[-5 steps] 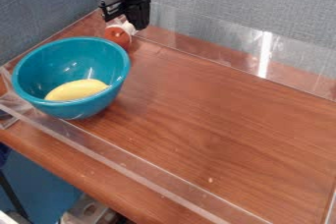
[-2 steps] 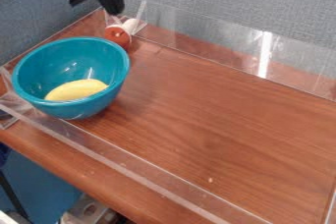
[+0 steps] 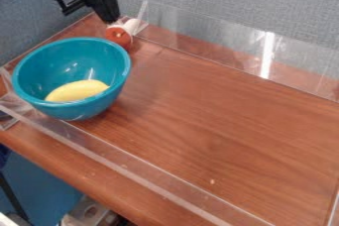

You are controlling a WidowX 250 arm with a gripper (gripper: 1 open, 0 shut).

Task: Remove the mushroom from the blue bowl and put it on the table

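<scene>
The blue bowl (image 3: pixel 73 76) stands at the table's left end with a pale yellow lump (image 3: pixel 77 91) inside it. Just behind the bowl's far rim, the mushroom (image 3: pixel 121 34), red-capped with a whitish stem, lies on the table (image 3: pixel 212 111) near the back wall. My black gripper (image 3: pixel 103 14) hangs in the air above and slightly left of the mushroom, clear of it and of the bowl. Its fingers are too dark to make out; they look shut, with nothing in them.
Low clear acrylic walls (image 3: pixel 265 52) border the tabletop on all sides. A grey-blue fabric wall rises behind the table. The wood surface stretches away to the right of the bowl.
The gripper has risen and swung left, from right over the mushroom to a spot higher up toward the top left. The mushroom and bowl have stayed put.
</scene>
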